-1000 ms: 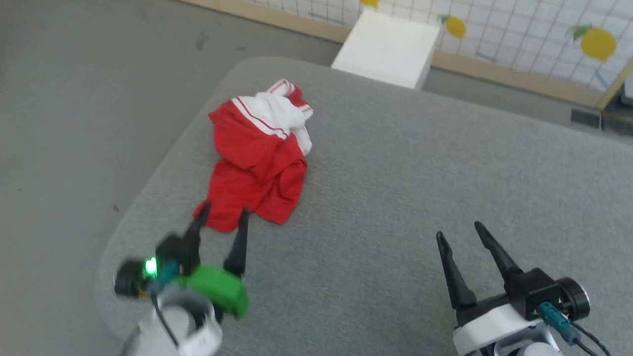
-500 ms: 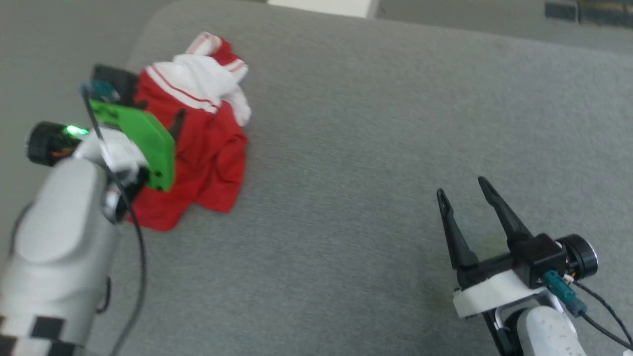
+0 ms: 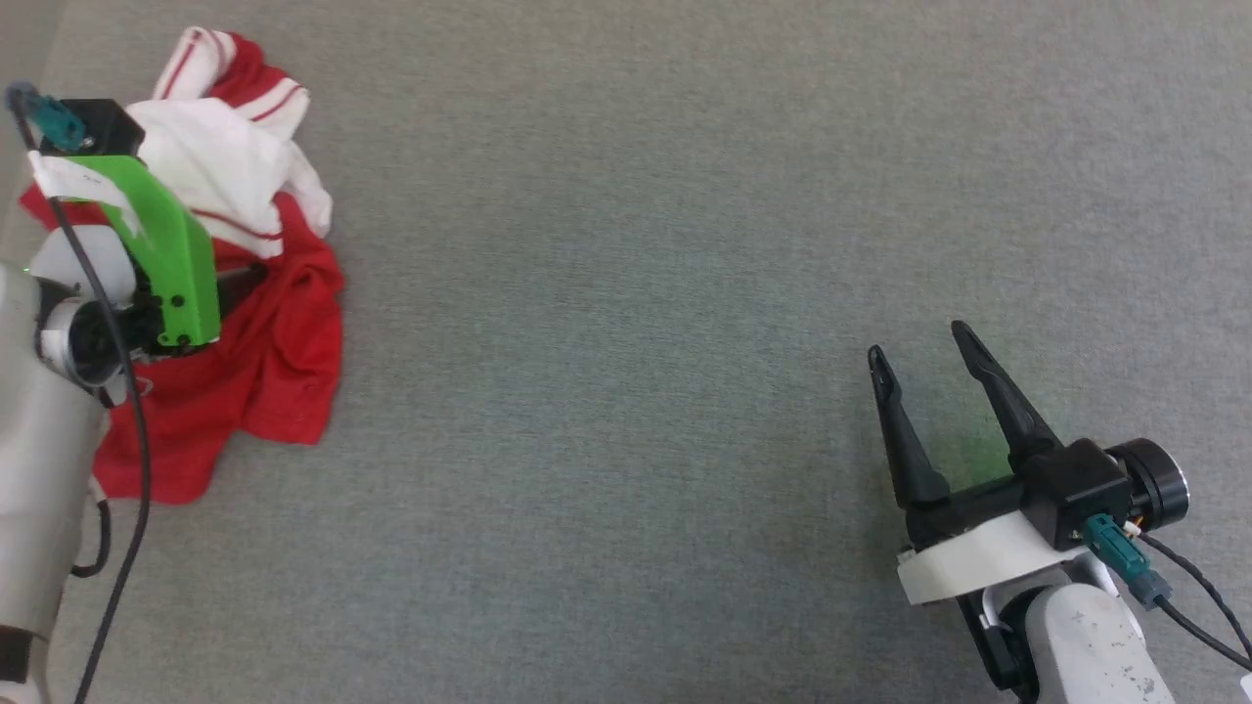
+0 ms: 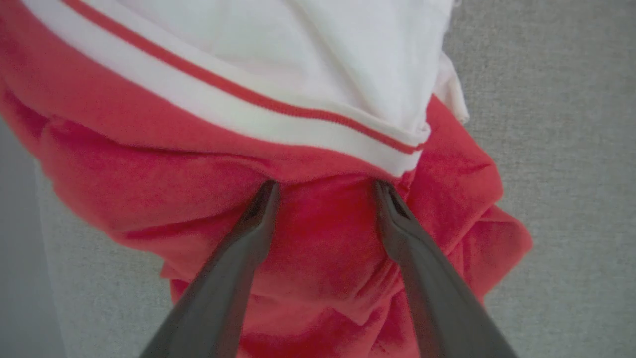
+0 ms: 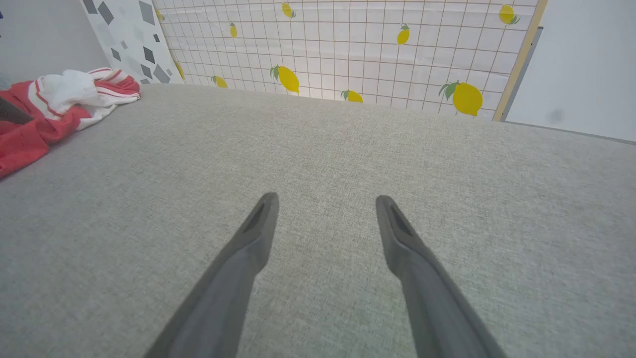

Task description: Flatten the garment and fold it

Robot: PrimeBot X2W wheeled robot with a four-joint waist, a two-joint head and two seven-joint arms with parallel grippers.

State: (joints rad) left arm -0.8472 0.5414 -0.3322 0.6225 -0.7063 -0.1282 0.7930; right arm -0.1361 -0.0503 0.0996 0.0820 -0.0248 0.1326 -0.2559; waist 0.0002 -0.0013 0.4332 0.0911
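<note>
- garment [image 3: 264, 372] is seen crumpled in a heap at the far left of the grey fabric-covered surface [image 3: 636, 293], red body lowest, white sleeves with thin red stripes bunched on top
- in the left wrist view the garment [image 4: 323, 233] is seen close up, a white striped hem lying across red folds
- left gripper [image 4: 325, 188] is held over the heap, fingers [image 4: 248, 243] spread apart, tips at the fold just under the white hem; no cloth is clamped between them
- green bracket [image 3: 166, 254] and a pale forearm are seen in front of the heap in the head view
- right gripper [image 3: 916, 342] is placed well apart from the garment, low over bare grey fabric, fingers [image 5: 412, 268] spread wide, nothing held
- garment [image 5: 30, 134] is seen at the far left in the right wrist view
- lemon-print grid panel [image 5: 348, 44] is seen behind the surface
</note>
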